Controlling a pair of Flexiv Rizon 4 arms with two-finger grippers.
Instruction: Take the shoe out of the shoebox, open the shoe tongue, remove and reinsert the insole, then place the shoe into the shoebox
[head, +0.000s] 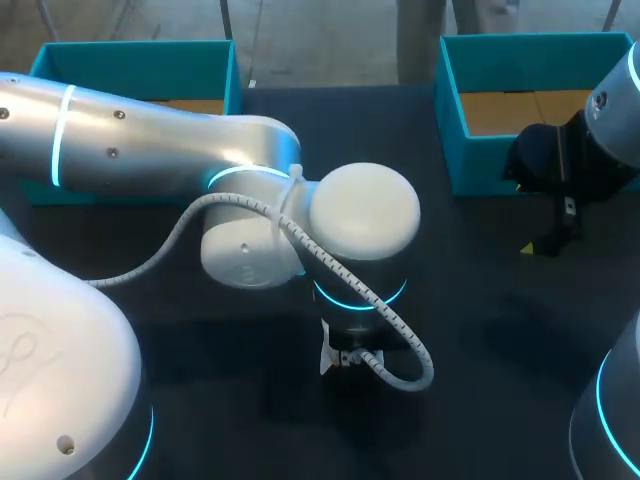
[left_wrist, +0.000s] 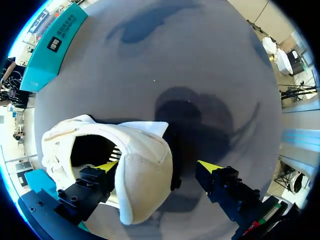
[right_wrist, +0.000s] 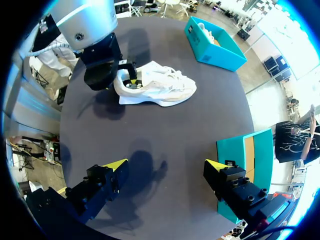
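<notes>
**Shoe out on table, left finger in its opening**

White shoe lying on the dark table, outside both boxes, toe end toward the far teal shoebox. Something white inside that box, too small to tell.

Left gripper down at the shoe's heel end, spread wide. One finger inside the shoe's opening, the other over bare table and clear of the shoe. White padded flap of the shoe between them, met from one side only, so nothing gripped. Cannot tell whether that flap is tongue or heel collar. In the head view, left arm reaching past the middle, its wrist covering nearly all of the shoe.

Right gripper hanging over bare table, well apart from the shoe, fingers wide apart with nothing between them. Near teal shoebox just beside one of its fingers, brown cardboard floor showing.
</notes>
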